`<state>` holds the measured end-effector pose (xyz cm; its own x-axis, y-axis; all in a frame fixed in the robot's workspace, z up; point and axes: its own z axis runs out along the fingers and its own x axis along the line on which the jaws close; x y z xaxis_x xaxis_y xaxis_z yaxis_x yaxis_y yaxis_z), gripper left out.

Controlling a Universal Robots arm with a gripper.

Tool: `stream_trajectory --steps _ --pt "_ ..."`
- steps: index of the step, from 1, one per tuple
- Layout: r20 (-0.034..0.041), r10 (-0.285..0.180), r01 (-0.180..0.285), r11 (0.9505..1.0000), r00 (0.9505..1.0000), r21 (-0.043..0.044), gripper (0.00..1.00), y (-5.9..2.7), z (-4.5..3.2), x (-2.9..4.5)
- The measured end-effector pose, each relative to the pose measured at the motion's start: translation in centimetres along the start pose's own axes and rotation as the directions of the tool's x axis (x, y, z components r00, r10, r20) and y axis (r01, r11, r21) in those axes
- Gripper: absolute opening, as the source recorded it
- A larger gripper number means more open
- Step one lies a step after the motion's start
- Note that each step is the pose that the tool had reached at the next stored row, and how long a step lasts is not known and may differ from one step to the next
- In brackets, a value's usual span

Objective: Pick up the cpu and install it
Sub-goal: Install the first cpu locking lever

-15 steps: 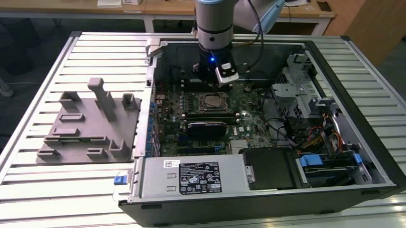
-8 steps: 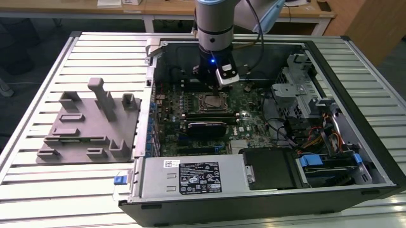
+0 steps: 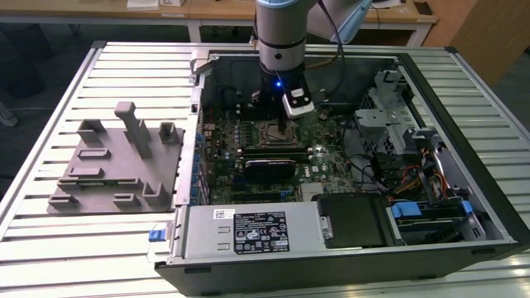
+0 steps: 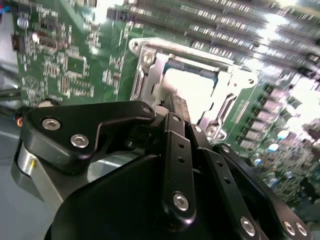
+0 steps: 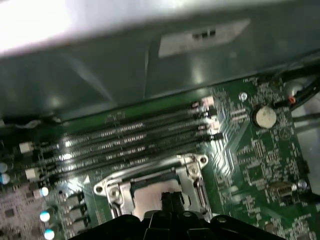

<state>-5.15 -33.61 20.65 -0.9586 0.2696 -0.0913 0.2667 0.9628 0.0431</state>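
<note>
The cpu point(image 4: 192, 90) shows as a silvery-white square lying flat inside the metal-framed socket point(image 4: 145, 65) on the green motherboard. In the first wrist view the cpu point(image 5: 142, 200) is a pale patch within the socket frame point(image 5: 112, 192). My gripper point(image 3: 286, 133) reaches straight down into the open computer case onto the socket. Its two dark fingers stand pressed together, shut, with the tips at the cpu's top face in both wrist views: gripper point(image 4: 176, 106), gripper point(image 5: 171, 199). Whether the tips touch the chip I cannot tell.
A grey plastic tray point(image 3: 108, 167) with upright posts sits on the slatted table at the exterior view's left. Memory slots point(image 5: 125, 140) run beside the socket. The power supply point(image 3: 248, 233) and drive cage point(image 3: 414, 143) crowd the case's near and right sides.
</note>
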Motion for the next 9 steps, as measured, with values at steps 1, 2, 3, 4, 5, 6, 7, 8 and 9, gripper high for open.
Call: stream_trajectory --steps 1,2,3,4,5,6,7,8,9 --pt "-0.0001 -0.001 0.001 1.0 1.0 0.0075 0.11 -0.11 0.01 -0.03" --pt "-0.0003 -0.001 0.001 0.9999 1.0 0.0149 0.11 -0.22 0.03 -0.06" --pt "-0.0005 -0.002 0.002 0.9997 1.0 0.0223 0.11 -0.32 0.05 -0.08" --pt "-0.0003 -0.003 0.003 0.9996 1.0 0.0289 0.11 -0.4 0.06 -0.1" --pt "-0.0009 -0.003 0.003 0.9995 1.0 0.033 0.11 -0.46 0.06 -0.12" --pt "-0.0014 -0.003 0.003 0.9994 1.0 0.0341 0.11 -0.48 0.05 -0.12" --pt "-0.0014 -0.003 0.003 0.9994 1.0 0.0341 0.11 -0.48 0.05 -0.12" --pt "-0.0014 -0.003 0.003 0.9994 1.0 0.0341 0.11 -0.48 0.06 -0.12" --pt "-0.0014 -0.003 0.003 0.9994 1.0 0.0339 0.11 -0.48 0.06 -0.13"
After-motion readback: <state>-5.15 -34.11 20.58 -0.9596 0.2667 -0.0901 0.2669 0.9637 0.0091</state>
